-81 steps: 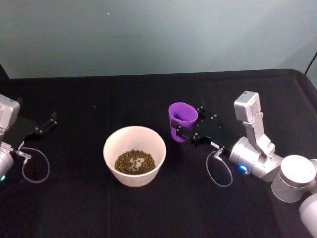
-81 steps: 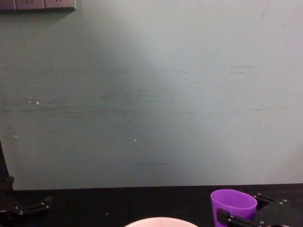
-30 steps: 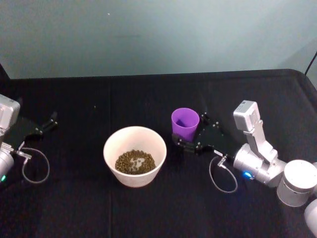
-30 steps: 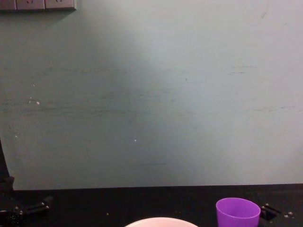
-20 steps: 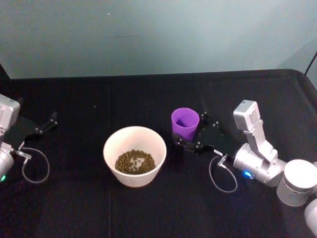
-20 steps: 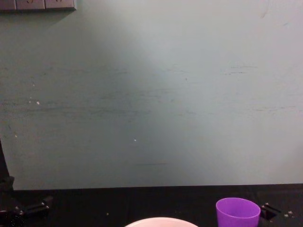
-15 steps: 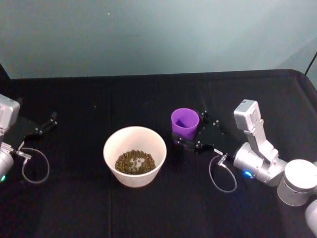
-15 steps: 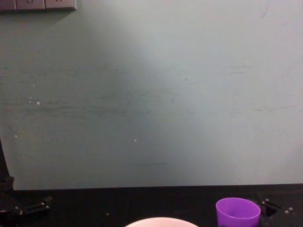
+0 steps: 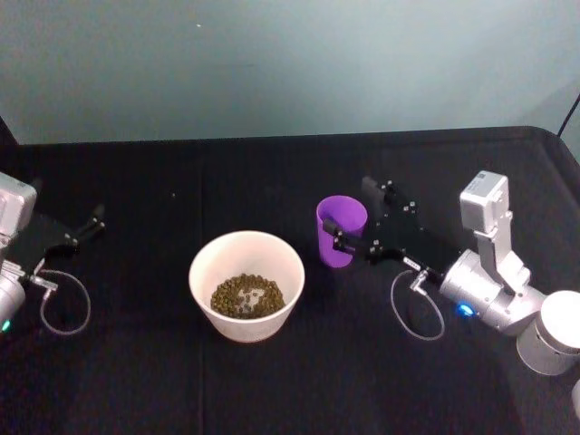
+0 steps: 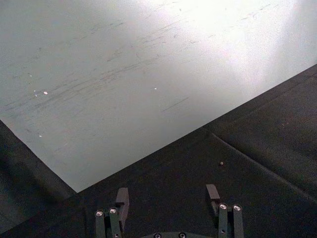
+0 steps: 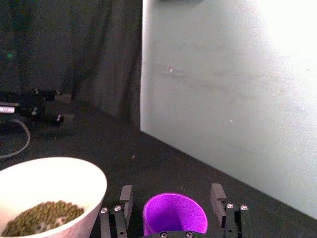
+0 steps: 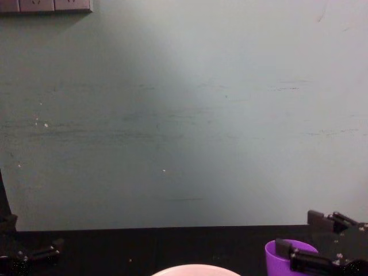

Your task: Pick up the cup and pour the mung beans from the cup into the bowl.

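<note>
cup point(image 9: 342, 230): bright purple, plain
bowl point(image 9: 208, 266): pale pinkish-white, plain
beans point(image 9: 246, 296): olive-green, speckled
worktop point(image 9: 227, 177): black
wall point(image 12: 184, 115): pale grey-green
right gripper point(image 9: 349, 215): black

smooth purple plastic cup point(image 9: 342, 230); smooth matt pale bowl point(image 9: 246, 285); black cloth table cover point(image 9: 272, 181).

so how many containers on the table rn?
2. The bowl sits mid-table with beans in it. The cup stands upright to its right, between the open fingers of the right gripper.
</note>
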Action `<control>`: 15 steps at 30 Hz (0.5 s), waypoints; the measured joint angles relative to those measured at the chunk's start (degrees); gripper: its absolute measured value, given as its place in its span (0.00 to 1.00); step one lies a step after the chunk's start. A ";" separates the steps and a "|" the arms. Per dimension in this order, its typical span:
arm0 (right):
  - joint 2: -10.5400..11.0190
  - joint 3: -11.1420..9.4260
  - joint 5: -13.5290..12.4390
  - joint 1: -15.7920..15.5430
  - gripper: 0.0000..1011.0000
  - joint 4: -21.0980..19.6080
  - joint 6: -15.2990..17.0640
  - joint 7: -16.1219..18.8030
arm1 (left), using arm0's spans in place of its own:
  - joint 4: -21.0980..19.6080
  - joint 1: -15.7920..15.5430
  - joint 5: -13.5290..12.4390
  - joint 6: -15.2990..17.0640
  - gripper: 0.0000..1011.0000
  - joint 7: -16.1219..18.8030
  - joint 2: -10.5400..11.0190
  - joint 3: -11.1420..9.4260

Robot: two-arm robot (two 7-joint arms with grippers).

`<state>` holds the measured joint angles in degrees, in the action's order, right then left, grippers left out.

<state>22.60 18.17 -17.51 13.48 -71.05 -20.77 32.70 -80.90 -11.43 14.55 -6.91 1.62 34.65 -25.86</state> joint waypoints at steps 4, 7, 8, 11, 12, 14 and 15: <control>-0.32 -1.28 -0.60 -1.03 0.99 -1.25 -1.00 -1.35 | 0.00 0.00 0.00 0.00 1.00 0.00 0.00 0.00; -0.71 -2.07 -0.90 -1.62 0.99 -1.84 -1.21 -2.35 | 0.00 0.00 0.00 0.00 1.00 0.00 0.00 0.00; -1.03 -2.72 -0.98 -2.10 0.99 -2.29 -1.23 -3.32 | 0.00 0.00 0.00 0.00 1.00 0.00 0.00 0.00; -1.74 -3.77 -0.90 -2.82 0.99 -2.87 -1.23 -5.31 | 0.00 0.00 0.00 0.00 1.00 0.00 0.00 0.00; -2.37 -4.60 -0.65 -3.33 0.99 -3.27 -1.23 -6.95 | 0.00 0.00 0.00 0.00 1.00 0.00 0.00 0.00; -2.94 -5.43 -0.36 -3.77 0.99 -3.69 -1.21 -8.54 | 0.00 0.00 0.00 0.00 1.00 0.00 0.00 0.00; -3.51 -6.27 0.04 -4.09 0.99 -3.96 -1.18 -10.21 | 0.00 0.00 0.00 0.00 1.00 0.00 0.00 0.00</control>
<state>19.09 11.90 -17.46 9.40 -75.01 -21.95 22.48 -80.90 -11.43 14.55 -6.91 1.62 34.64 -25.86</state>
